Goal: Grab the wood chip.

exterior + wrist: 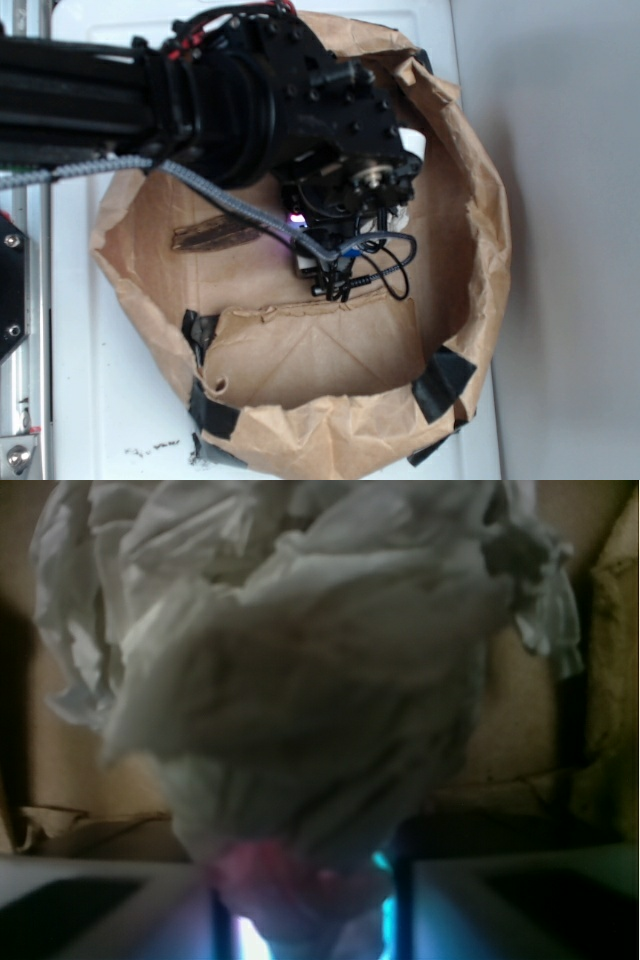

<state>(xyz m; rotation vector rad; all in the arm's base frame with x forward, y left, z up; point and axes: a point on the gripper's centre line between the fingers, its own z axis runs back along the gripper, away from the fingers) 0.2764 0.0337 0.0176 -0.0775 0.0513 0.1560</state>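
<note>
The wood chip (215,236), a dark brown streaked sliver, lies flat on the brown paper floor, left of my gripper (335,255) and apart from it. It does not show in the wrist view. There a crumpled whitish paper wad (300,650) fills most of the frame. Its lower end narrows into the gap between my fingers (110,900), so my gripper (305,900) is shut on the wad. In the exterior view the arm's black wrist hides most of the wad; only white scraps (403,213) peek out.
A brown paper bag with a rolled-down rim (485,240) forms a shallow basin round everything. A folded paper flap (320,345) lies at the near side. Black tape patches (442,385) sit on the rim. White tabletop (100,400) surrounds the bag.
</note>
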